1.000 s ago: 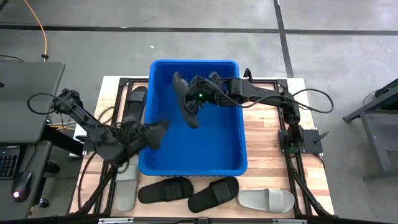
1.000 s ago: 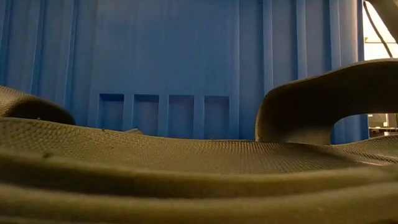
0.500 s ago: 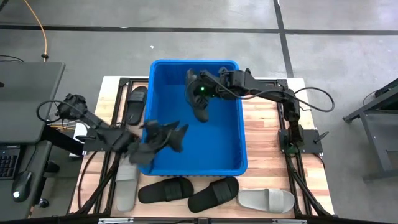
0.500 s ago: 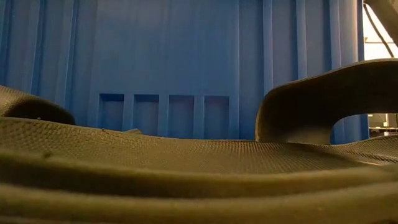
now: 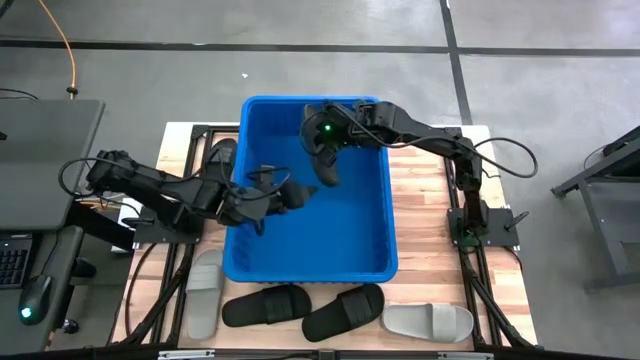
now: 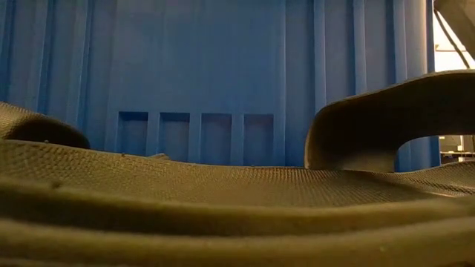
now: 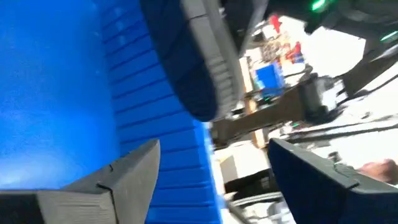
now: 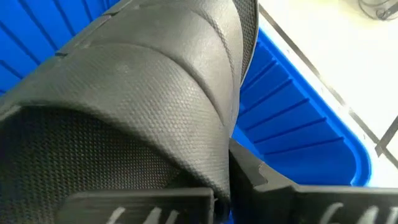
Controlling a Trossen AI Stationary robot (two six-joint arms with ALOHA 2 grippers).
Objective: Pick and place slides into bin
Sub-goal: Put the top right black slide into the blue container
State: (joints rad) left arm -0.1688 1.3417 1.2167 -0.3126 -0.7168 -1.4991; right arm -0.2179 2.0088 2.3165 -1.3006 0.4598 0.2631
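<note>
The blue bin (image 5: pixel 377 245) stands in the middle of the table. My right gripper (image 5: pixel 324 132) is over the bin's far part, shut on a black slide (image 5: pixel 326 165) that hangs inside the bin. The slide fills the right wrist view (image 8: pixel 143 93). My left gripper (image 5: pixel 292 193) is over the bin's left half, open and empty, with the hanging slide (image 7: pixel 208 68) ahead of it. Three black slides (image 5: pixel 265 305) (image 5: pixel 343 310) (image 5: pixel 216 165) and two light grey slides (image 5: pixel 428 322) (image 5: pixel 203 300) lie flat on the table around the bin. My right gripper holds the black slide near its upper end (image 5: pixel 320 140), coming from the table's right side over the bin's right rim. The slide itself hides the place of contact in the wrist view. The slide hangs below the fingers, clear of the bin's floor.
The bin takes up most of the middle of the table. One black slide (image 6: pixel 223 200) lies right in front of the low camera, with the bin's ribbed near wall (image 6: pixel 185 74) behind it. A desk with a keyboard (image 5: pixel 12 262) stands left of the table.
My left gripper has gone from the bin's left wall toward the right and far edge, over the bin's inside. My right gripper has carried the hanging black slide toward the table's far edge and a little to the right, and the slide now hangs more upright.
</note>
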